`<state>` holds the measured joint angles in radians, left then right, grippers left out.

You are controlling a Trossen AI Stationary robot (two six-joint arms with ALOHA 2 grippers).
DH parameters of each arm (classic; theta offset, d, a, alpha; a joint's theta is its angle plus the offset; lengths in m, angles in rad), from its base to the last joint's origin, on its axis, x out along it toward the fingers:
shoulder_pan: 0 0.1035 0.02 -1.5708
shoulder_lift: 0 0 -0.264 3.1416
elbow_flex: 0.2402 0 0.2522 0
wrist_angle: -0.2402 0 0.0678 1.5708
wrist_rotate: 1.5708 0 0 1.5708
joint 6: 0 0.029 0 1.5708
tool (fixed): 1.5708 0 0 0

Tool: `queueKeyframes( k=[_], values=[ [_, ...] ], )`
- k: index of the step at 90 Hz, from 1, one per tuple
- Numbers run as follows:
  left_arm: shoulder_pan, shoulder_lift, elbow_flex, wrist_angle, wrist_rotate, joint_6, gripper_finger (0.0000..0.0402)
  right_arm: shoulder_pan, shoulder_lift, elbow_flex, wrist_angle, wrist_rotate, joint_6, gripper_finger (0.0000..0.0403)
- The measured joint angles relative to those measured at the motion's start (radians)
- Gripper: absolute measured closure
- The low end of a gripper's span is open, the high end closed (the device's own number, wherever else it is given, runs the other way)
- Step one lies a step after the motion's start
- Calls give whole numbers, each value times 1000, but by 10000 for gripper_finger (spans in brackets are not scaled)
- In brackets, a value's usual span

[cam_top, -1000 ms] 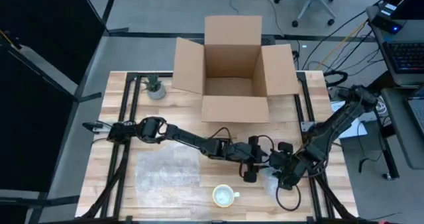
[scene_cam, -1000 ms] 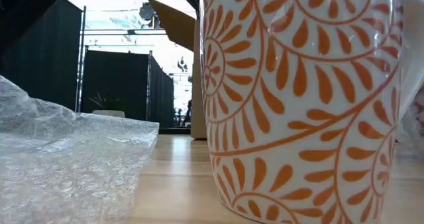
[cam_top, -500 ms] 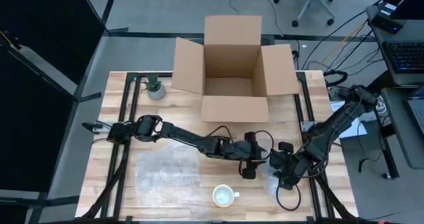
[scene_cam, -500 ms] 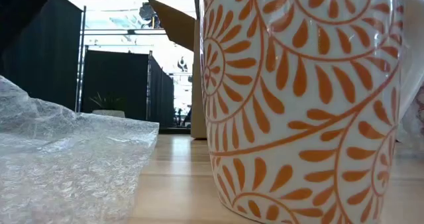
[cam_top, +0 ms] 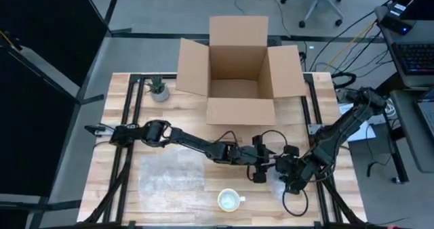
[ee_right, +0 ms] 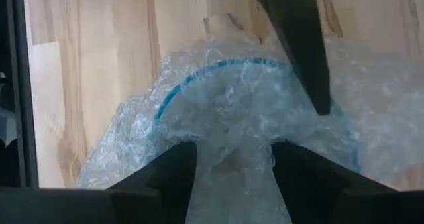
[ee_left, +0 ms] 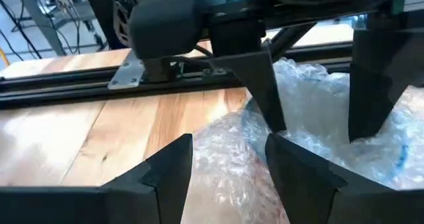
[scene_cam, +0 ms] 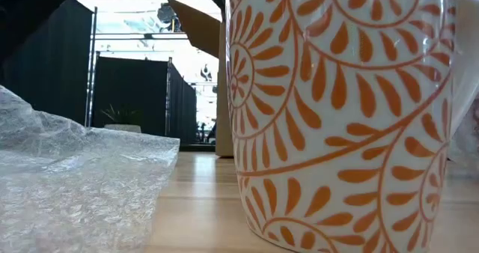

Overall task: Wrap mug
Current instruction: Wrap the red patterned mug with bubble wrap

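From above, the mug [cam_top: 230, 200] stands unwrapped at the tabletop's front edge beside a flat bubble wrap sheet [cam_top: 171, 176], bare wood between them, while toward the front right corner the right gripper [cam_top: 287, 179] pinches a wrapped bundle [ee_right: 245, 111] and the left gripper [ee_left: 228, 159], fingers apart, meets it.

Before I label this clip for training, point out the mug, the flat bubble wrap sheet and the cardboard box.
mug [cam_top: 230, 200]: high view, on its white inside.
flat bubble wrap sheet [cam_top: 171, 174]: high view, middle of the sheet lying on the table.
cardboard box [cam_top: 241, 111]: high view, on its front wall.
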<state>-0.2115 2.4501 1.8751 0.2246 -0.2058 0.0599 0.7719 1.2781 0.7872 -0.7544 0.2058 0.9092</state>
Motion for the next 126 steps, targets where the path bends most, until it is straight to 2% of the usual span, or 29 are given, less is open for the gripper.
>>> queueKeyframes(
  k=[13,30,39,56,66,91,119,126],
  values=[
    [3,7,0,1,10,2,215,0,-13,32,-32,-7,1,222],
    [5,9,-1,10,13,5,215,2,-38,129,-164,-9,10,222],
    [5,9,-1,12,14,7,215,8,-49,178,-218,-60,19,222],
    [5,9,-3,15,14,7,215,18,-56,234,-191,-81,94,222],
    [5,9,-3,16,15,8,215,40,-39,234,-174,-65,66,222],
    [5,9,-4,21,15,8,215,109,132,234,-172,98,43,222],
    [5,9,-4,23,18,7,215,91,372,242,-183,101,-4,222],
    [5,9,-4,27,18,6,215,79,418,241,-168,74,-16,222]
  ],
)
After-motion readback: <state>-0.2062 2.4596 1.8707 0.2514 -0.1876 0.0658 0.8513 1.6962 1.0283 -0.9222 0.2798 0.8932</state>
